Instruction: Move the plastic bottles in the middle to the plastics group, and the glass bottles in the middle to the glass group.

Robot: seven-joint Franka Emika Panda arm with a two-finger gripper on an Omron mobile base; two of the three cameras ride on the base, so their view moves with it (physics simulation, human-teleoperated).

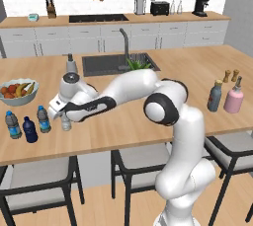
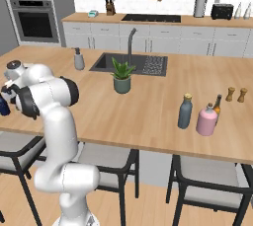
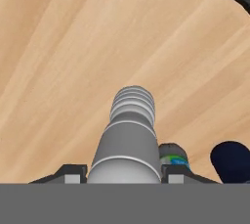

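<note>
A: What does the gripper (image 3: 125, 171) hold?

B: Its two fingers are clamped on the clear bottle (image 3: 128, 135), one at each side of the body. In the hand view the ribbed lower end points away over bare counter (image 3: 58, 47).

A: Where does that put the bottle?

B: At the left end of the island, seen in the left base view as a small pale bottle (image 1: 65, 122) under the hand, right at the counter top; whether its base touches the wood cannot be told.

A: What stands close by?

B: Just beside it to the left stands a blue-label bottle (image 1: 44, 119), then the navy bottle (image 1: 30, 130), then another blue-label bottle (image 1: 13, 125) nearest the counter's end. The hand view shows the grey lower end of a bottle with a green-blue label (image 3: 174, 157) next to the held bottle, and a navy round shape (image 3: 230, 158) a little further off.

A: Anything behind them?

B: A fruit bowl (image 1: 19, 92) sits beyond the row, and a soap dispenser (image 1: 71, 65) stands by the sink (image 1: 118, 64). A potted plant (image 2: 121, 76) stands in front of the sink, behind the arm's elbow.

A: And the glass?

B: Well apart, at the right end: the grey bottle (image 1: 215, 95) stands just beside the pink bottle (image 1: 233, 97), with two brown shakers (image 1: 231, 75) behind them.
</note>
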